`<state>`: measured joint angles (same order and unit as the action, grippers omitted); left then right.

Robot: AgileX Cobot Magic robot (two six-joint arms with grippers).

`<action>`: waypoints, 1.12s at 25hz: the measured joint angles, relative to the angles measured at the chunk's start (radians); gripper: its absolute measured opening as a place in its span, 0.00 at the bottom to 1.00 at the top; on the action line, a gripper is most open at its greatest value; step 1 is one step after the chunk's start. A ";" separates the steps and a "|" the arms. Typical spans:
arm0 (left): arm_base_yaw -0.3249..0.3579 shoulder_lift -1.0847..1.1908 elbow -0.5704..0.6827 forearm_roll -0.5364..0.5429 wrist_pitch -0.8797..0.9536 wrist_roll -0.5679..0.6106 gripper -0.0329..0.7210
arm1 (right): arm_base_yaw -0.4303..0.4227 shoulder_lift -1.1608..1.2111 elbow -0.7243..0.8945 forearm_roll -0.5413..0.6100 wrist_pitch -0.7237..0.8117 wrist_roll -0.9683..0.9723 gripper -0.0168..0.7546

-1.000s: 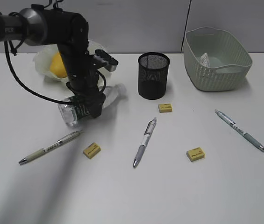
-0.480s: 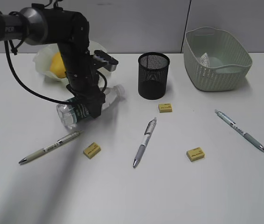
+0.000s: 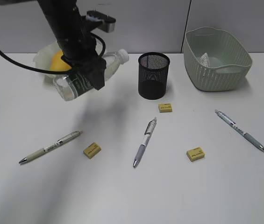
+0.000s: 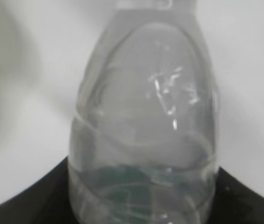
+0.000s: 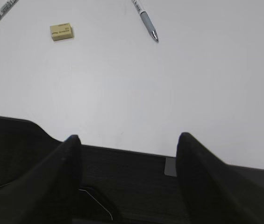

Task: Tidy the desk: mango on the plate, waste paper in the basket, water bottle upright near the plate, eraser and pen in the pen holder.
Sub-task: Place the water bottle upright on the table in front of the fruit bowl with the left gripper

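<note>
My left gripper [image 3: 87, 74] is shut on the water bottle [image 3: 92, 72] and holds it tilted in the air, white cap toward the pen holder [image 3: 153, 75]. In the left wrist view the clear bottle [image 4: 146, 116] fills the frame between the dark jaws. Behind the bottle the mango [image 3: 57, 63] lies in the plate [image 3: 40, 59]. The waste paper [image 3: 205, 59] lies inside the basket [image 3: 216, 70]. Three yellow erasers [image 3: 165, 108] [image 3: 91, 150] [image 3: 195, 154] and three pens [image 3: 50, 147] [image 3: 145, 141] [image 3: 240, 130] lie on the desk [image 3: 122, 196]. My right gripper [image 5: 129, 142] is open and empty.
In the right wrist view the gripper hangs over the desk's dark near edge [image 5: 122, 177], with an eraser [image 5: 61, 31] and a pen tip [image 5: 148, 25] farther out. The right arm does not show in the exterior view.
The left gripper has closed on the bottle and lifted it off the desk, up and back toward the plate. Nothing else has moved.
</note>
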<state>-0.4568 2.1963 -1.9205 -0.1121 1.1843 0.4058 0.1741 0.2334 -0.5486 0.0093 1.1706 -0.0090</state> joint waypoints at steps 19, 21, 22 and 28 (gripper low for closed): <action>0.247 -0.435 0.189 -0.229 -0.006 -0.006 0.69 | 0.000 0.000 0.001 0.000 0.000 0.000 0.66; 0.289 -0.504 0.287 -0.236 -0.065 -0.006 0.69 | 0.000 0.000 0.001 0.000 0.000 0.000 0.66; 0.307 -0.535 0.347 -0.237 -0.108 -0.006 0.69 | 0.000 0.000 0.001 0.000 0.000 0.000 0.66; 0.355 -0.749 0.767 -0.254 -0.560 -0.006 0.69 | 0.000 0.000 0.001 0.000 0.000 0.000 0.66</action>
<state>-0.1019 1.4476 -1.1534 -0.3659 0.6247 0.3997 0.1741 0.2334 -0.5475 0.0093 1.1706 -0.0090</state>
